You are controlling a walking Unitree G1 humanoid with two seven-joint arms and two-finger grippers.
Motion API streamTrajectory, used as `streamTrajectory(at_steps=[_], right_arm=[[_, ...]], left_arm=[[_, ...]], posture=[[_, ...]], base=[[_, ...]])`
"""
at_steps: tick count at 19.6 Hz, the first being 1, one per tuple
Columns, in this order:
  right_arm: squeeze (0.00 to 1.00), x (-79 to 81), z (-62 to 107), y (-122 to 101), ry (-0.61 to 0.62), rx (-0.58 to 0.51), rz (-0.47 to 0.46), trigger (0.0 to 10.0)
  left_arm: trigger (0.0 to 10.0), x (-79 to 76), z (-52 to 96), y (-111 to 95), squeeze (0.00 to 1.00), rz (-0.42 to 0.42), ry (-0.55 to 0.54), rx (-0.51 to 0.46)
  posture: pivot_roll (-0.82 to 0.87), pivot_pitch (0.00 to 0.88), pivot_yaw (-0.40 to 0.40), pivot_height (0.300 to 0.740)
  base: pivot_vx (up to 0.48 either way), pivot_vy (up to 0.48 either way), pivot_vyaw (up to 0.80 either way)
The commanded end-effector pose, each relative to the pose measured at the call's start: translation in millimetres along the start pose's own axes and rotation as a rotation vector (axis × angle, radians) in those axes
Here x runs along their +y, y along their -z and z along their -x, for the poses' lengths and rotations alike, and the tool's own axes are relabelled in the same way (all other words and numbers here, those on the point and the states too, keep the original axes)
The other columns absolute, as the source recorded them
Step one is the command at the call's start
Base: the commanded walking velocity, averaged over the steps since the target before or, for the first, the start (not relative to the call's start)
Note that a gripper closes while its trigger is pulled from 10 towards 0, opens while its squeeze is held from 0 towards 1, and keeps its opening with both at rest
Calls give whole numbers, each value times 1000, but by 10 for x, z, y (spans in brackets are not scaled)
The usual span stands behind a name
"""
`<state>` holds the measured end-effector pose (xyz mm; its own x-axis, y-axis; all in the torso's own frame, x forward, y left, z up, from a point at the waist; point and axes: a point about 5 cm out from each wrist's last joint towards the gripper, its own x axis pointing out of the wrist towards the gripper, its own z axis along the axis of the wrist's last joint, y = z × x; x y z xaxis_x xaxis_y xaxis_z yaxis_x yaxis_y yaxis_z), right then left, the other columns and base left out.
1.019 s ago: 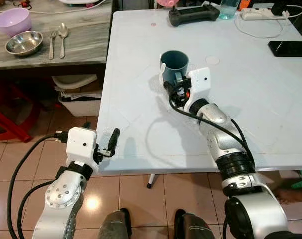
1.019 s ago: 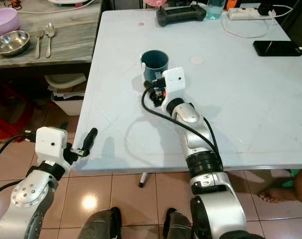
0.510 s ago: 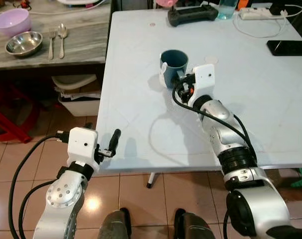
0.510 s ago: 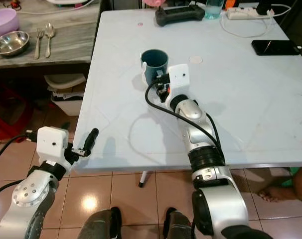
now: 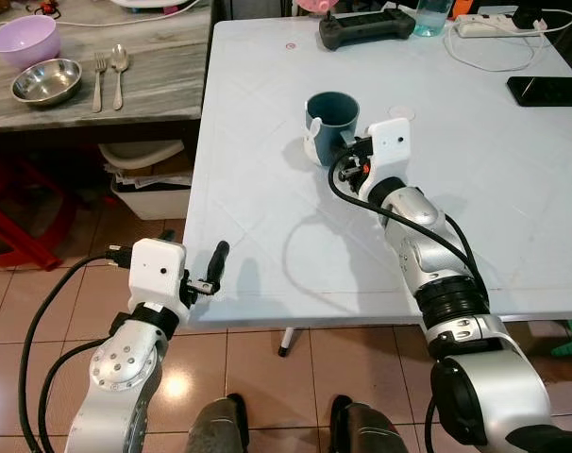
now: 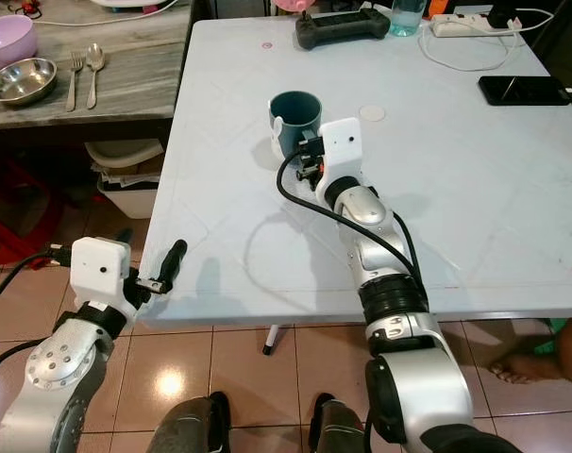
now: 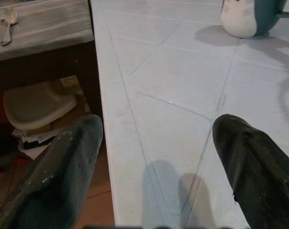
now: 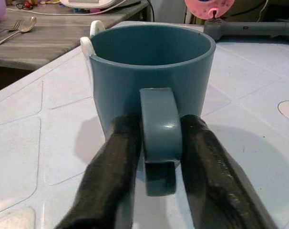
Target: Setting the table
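A blue mug with a white figure on its side stands upright on the white table, toward the left of its middle. My right gripper reaches it from the near side. Its two black fingers press on either side of the mug's handle, shut on it. In the left wrist view the mug sits far off. My left gripper hangs open at the table's front left edge, with nothing between its fingers.
A side counter at the left holds a purple bowl, a steel bowl, a fork and a spoon. At the table's far side lie a controller, a power strip and a phone.
My right wrist has moved a little farther over the table and turned in behind the mug's handle. The mug has turned a little. The left arm has not moved.
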<state>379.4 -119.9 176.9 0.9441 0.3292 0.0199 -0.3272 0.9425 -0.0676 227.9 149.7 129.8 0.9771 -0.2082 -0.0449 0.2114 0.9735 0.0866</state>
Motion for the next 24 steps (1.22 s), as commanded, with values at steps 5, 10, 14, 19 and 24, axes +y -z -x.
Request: streamTrajectory(at_steps=[5,10,14,19,24], right_arm=[[0,-37,62,-24,23,-42,-7,0],[0,-1,307,-52,56,-148,-25,0],[0,-9,587,-9,117,-193,-28,0],[0,-57,883,143,199,-169,-6,0],[0,-72,958,122,222,-180,19,0]], left_arm=[[10000,-3,-12,62,0,0,-15,24],[10000,30,-37,131,0,-8,-55,41],[10000,5,-142,92,0,-28,-42,9],[10000,73,-280,19,0,-89,-87,-40],[10000,90,-351,16,0,-104,-117,-47]], posture=[[122,162,34,740],[73,138,44,740],[59,113,39,740],[32,74,37,740],[13,45,43,740]], base=[[0,0,0],[0,288,0],[0,480,0],[0,476,0],[0,476,0]])
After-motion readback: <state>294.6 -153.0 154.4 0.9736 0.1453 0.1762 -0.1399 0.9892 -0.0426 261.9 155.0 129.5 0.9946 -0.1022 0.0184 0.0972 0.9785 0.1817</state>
